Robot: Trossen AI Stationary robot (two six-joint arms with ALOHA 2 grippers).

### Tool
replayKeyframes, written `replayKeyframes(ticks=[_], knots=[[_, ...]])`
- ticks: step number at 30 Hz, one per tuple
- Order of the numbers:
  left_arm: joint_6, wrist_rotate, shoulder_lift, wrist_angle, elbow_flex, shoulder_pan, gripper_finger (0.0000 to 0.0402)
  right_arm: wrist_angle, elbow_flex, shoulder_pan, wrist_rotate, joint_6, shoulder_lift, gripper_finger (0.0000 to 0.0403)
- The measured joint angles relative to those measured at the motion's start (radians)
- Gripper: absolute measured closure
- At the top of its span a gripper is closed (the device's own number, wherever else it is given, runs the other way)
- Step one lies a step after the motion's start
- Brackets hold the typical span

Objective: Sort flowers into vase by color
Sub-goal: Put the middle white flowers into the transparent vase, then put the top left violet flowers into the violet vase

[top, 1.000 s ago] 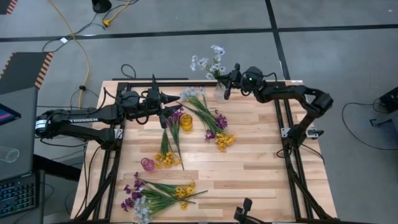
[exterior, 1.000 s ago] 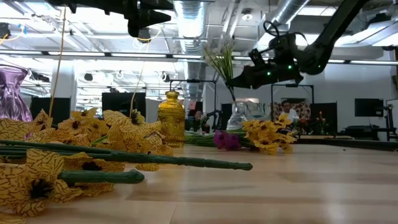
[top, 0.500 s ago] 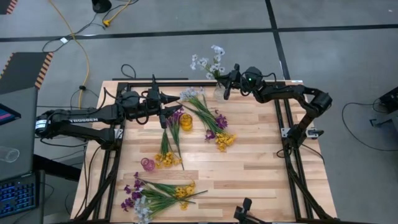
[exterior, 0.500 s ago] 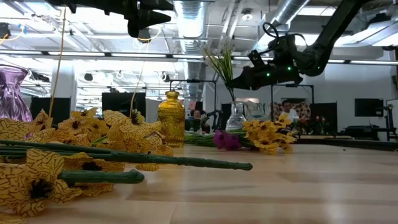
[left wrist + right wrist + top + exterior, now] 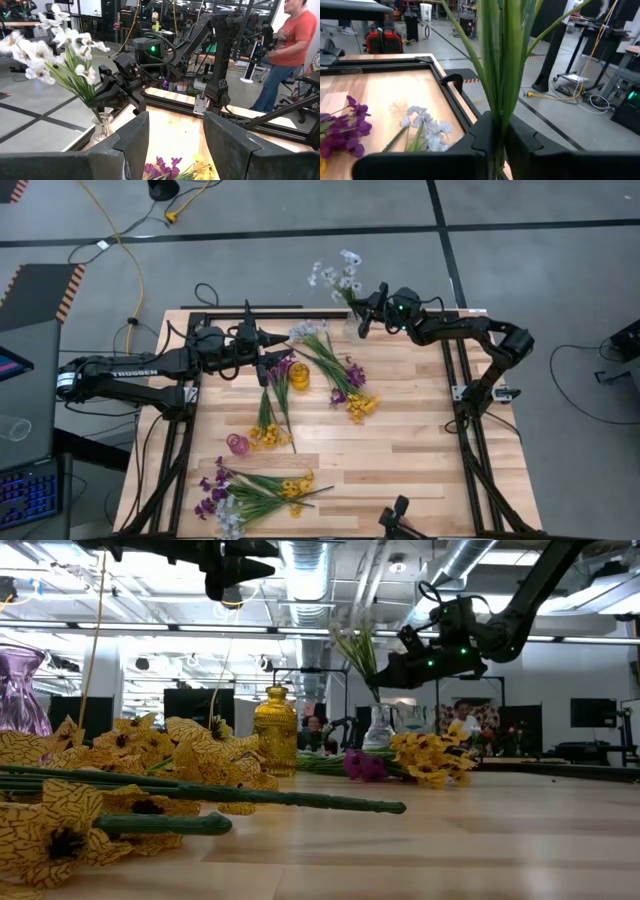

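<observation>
Where the low camera sits at the near edge of the pale wooden table (image 5: 400, 450), yellow flowers (image 5: 120, 755) on thick green stems lie closest. A mixed heap of purple, yellow and white sprays (image 5: 250, 492) sits at that same edge, with a small purple vase (image 5: 237, 443) just beyond it. At mid-table stands an amber glass vase (image 5: 276, 730), with loose purple and yellow sprays (image 5: 350, 390) beside it. The left gripper (image 5: 272, 345) hovers above the amber vase, its fingers spread with nothing between them. At the far edge a clear glass vase (image 5: 380, 727) holds white flowers (image 5: 335, 277), and the right gripper (image 5: 492, 142) pinches their green stems just above the vase mouth. Beyond lies grey floor with black tape lines and a yellow cable (image 5: 125, 250); a person in a red shirt (image 5: 295, 37) stands among lab equipment.
</observation>
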Motion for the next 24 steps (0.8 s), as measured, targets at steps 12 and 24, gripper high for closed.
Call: replayKeyframes(ticks=[12,24], knots=[[0.000,0.000,0.000,-0.005,0.000,0.000,0.0228,-0.029,0.000,0.000,0.000,0.000,0.000,0.0224],[0.000,0.000,0.000,-0.007,0.000,0.000,0.0228,-0.425,0.000,-0.002,0.003,-0.008,-0.181,0.0211]])
